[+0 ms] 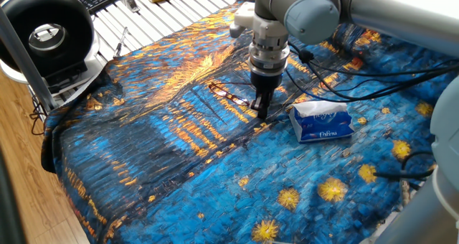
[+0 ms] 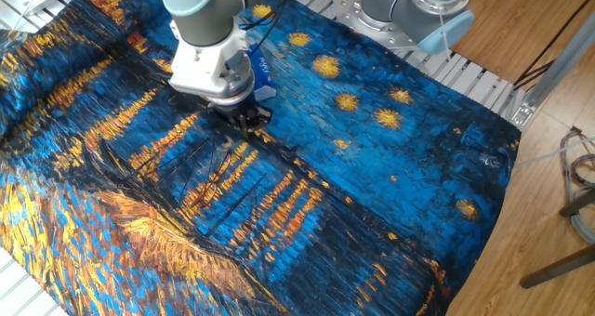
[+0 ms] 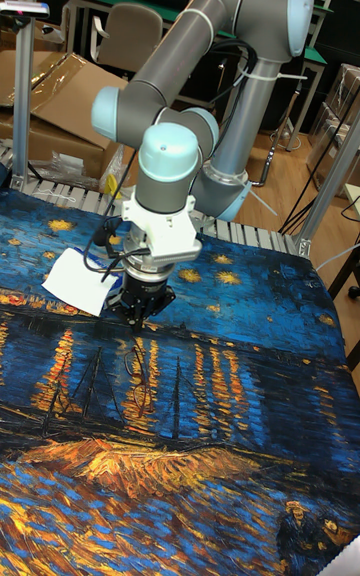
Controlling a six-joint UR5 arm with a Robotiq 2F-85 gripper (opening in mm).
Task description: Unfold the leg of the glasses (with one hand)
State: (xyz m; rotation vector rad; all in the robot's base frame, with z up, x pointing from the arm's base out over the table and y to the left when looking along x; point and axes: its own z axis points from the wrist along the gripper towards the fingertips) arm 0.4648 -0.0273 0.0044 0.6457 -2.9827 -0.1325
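So the glasses (image 1: 231, 95) are lying on the painted cloth (image 1: 143, 143) near the middle of the table, frame facing away from the tissue pack (image 1: 323, 122), and the hand (image 1: 261, 115) is pointing straight down right at the end of them, fingertips touching or nearly touching the cloth. In the other fixed view the thin frame still shows below the hand (image 2: 244, 121), and in the tall view I can see it just below the hand (image 3: 140, 318).

The jaws are looking close together, maybe pinching the thin leg — but I honestly cannot tell whether they're gripping it or just sitting beside it, since the wire is too fine against that busy pattern.

Handling-wise, I'm judging these as very light and fragile: thin rim, skinny legs, a tiny hinge. They're probably sliding on the cloth if pushed sideways, so with one hand the frame has nothing bracing it. I'd be taking the leg out near its tip and swinging gently around the hinge — never squeezing the lenses.

Writing: the tissue pack has a white word on its blue side, too small for me to read. Nothing else legible.
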